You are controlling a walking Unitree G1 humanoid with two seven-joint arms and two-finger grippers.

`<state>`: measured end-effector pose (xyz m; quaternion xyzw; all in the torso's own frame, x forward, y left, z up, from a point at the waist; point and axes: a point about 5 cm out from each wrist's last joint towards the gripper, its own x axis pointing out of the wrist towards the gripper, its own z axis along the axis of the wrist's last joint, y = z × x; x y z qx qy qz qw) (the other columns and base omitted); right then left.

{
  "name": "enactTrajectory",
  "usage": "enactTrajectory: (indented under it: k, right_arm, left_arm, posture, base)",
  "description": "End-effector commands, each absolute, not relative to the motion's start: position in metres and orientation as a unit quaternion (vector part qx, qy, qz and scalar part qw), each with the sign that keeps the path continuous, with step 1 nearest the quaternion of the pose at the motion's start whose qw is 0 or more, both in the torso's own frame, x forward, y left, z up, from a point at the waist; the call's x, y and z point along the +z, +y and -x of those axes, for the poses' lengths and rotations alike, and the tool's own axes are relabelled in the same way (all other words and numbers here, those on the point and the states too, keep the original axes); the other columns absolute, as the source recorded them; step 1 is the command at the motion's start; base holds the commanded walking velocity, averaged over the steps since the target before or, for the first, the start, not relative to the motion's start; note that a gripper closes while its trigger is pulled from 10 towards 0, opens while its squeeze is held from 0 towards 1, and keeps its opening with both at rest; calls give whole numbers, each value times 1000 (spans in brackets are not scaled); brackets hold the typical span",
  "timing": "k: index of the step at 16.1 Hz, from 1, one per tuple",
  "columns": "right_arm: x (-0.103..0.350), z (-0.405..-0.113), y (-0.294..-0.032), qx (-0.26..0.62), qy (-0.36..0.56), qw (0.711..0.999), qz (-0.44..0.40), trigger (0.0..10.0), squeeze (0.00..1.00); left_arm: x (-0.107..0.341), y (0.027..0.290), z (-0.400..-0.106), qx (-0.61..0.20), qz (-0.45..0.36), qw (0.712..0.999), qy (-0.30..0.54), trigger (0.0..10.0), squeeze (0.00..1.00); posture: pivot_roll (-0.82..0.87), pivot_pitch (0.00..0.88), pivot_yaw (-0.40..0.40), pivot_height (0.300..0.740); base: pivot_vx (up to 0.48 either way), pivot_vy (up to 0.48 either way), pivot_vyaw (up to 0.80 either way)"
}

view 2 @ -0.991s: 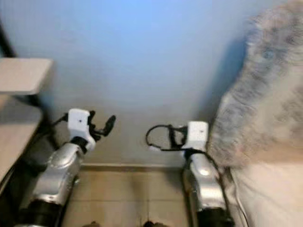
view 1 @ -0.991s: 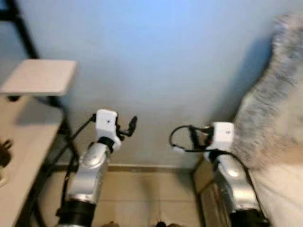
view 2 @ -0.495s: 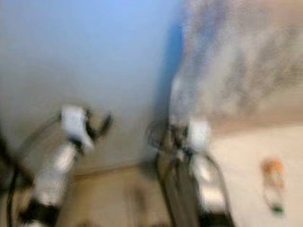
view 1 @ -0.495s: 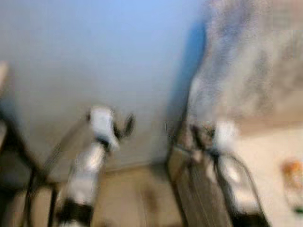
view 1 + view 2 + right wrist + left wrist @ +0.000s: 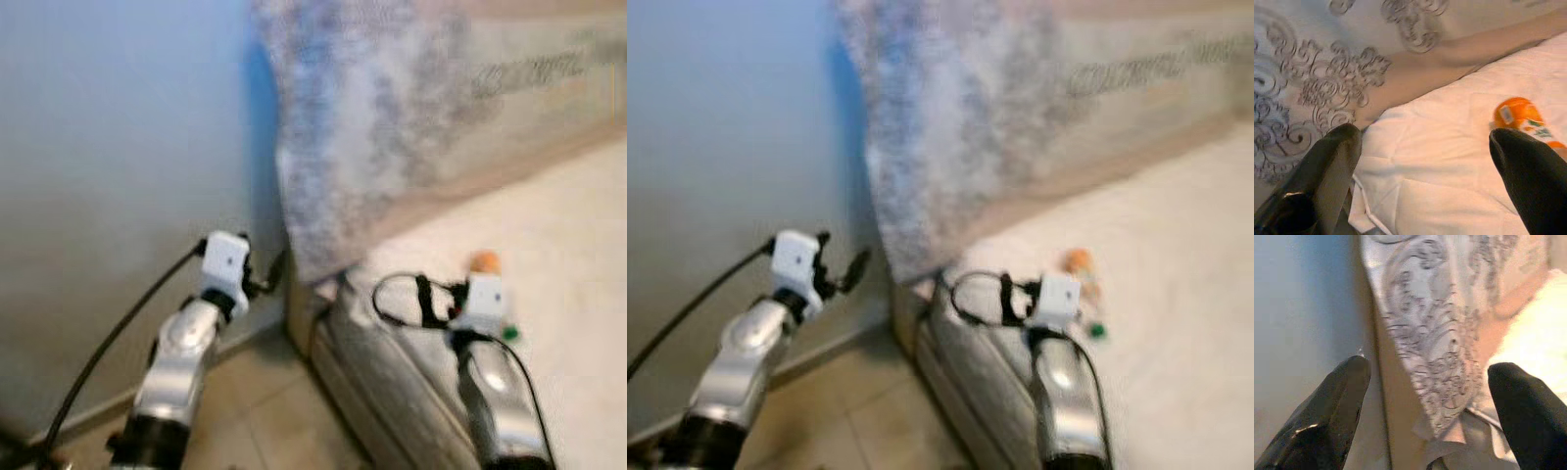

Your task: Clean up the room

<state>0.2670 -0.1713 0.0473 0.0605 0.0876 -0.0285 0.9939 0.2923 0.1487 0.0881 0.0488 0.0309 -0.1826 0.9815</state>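
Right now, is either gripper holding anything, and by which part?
Nothing is held. The left gripper is open before the grey patterned cloth; the right gripper is open above the white bedsheet, the orange bottle ungrasped.

Head cameras are looking forward and down from above both arms, sharing the bed (image 5: 578, 294) corner and wall (image 5: 108, 147). Wrist cameras are looking close along their fingers at the patterned headboard (image 5: 1435, 333).

We find no legible text: the label on the orange bottle (image 5: 1522, 117) lying on the bed (image 5: 1449, 161) is too blurred.
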Motion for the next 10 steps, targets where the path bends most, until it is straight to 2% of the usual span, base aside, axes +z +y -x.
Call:
enactTrajectory:
  k: [1,5,8,10]
  right_arm:
    - [58,-272,-171,-32,62,995,-69,10000,0]
    - [58,-269,-176,-46,52,997,-43,10000,0]
    - [56,-267,-181,-54,58,996,-37,10000,0]
    - [59,-268,-184,-66,47,996,-40,10000,0]
  left_arm:
    - [90,147,-295,-190,-54,980,25,10000,0]
    - [87,147,-304,-174,-42,984,22,10000,0]
    - [87,135,-304,-202,-31,979,21,10000,0]
    - [89,130,-304,-225,-30,974,7,10000,0]
  posture:
    - [151,0,-33,740]
    - [131,0,-20,740]
    - [113,0,-18,740]
    - [105,0,-13,740]
  base:
    - [0,0,-688]
    - [0,0,-686]
    - [0,0,-679]
    - [0,480,-681]
